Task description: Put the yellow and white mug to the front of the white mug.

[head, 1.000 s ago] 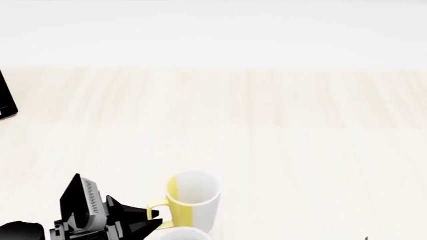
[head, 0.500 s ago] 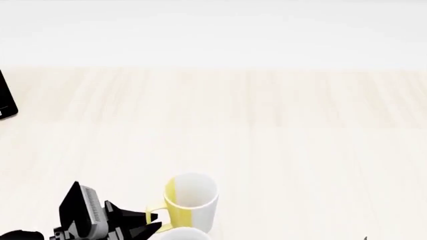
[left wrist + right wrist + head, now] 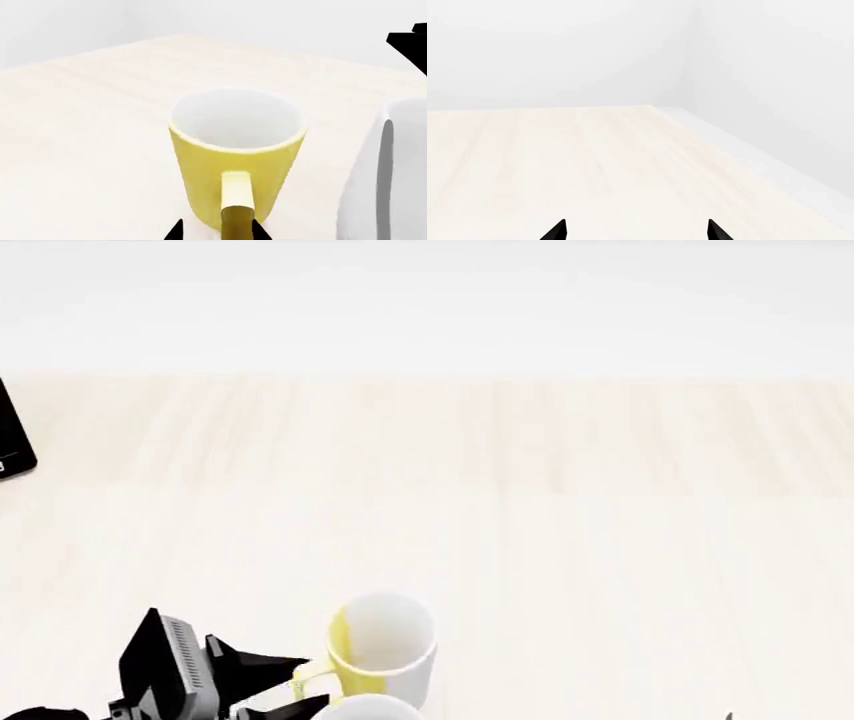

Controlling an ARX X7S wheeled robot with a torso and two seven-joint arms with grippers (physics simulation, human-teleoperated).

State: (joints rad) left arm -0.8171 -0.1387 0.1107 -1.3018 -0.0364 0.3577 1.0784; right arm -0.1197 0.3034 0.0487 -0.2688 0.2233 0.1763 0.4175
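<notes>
The yellow and white mug (image 3: 380, 640) stands upright on the pale wooden table, its yellow handle (image 3: 236, 200) pointing at my left gripper (image 3: 217, 231). The jaws straddle the handle: one fingertip (image 3: 257, 231) lies against it, while a gap separates the other fingertip (image 3: 177, 232) from it. The gripper is open. The white mug (image 3: 380, 185) stands close beside the yellow one. In the head view only its rim (image 3: 363, 707) shows, at the bottom edge, nearer to me than the yellow mug. My right gripper (image 3: 635, 232) is open over bare table, holding nothing.
A black object (image 3: 14, 440) sits at the table's left edge. A dark shape (image 3: 410, 45) shows behind the white mug in the left wrist view. The table top (image 3: 561, 500) stretches wide to the back and right, ending at a white wall.
The yellow and white mug and my left gripper have shifted slightly toward me and lower in the head view. The fingers have spread apart around the handle.
</notes>
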